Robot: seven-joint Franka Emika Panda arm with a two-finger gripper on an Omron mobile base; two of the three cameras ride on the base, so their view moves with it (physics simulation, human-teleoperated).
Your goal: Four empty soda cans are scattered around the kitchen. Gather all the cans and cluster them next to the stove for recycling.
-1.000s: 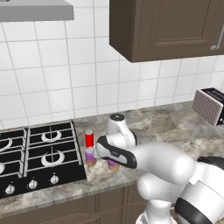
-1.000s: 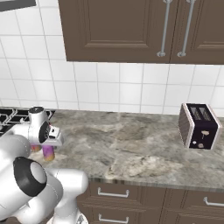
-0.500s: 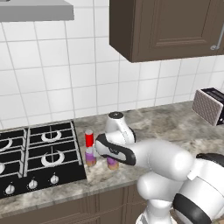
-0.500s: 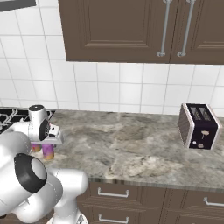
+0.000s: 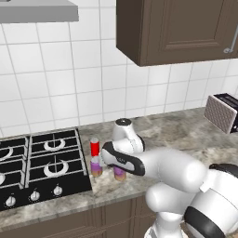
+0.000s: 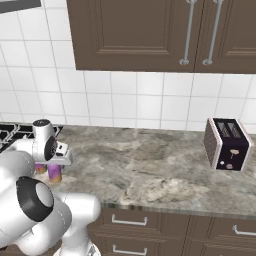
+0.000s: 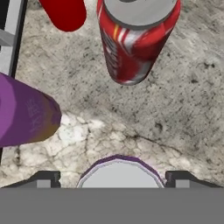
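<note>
Jaws have been spread since the earlier frame, claw [image 7: 113, 179] now apart around purple can [image 7: 119, 171], set down just beside the other cans [image 7: 133, 39] by stove [image 5: 42, 162] to complete the cluster.

Glossy white arm [image 5: 172, 169], dark joints

Purple can [image 7: 26, 114], grey marbled counter [image 7: 175, 100]

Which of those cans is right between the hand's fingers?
The purple can with the silver top, directly between the fingertips of the hand. The dark red can, bright red can and other purple can stand farther off.
</note>
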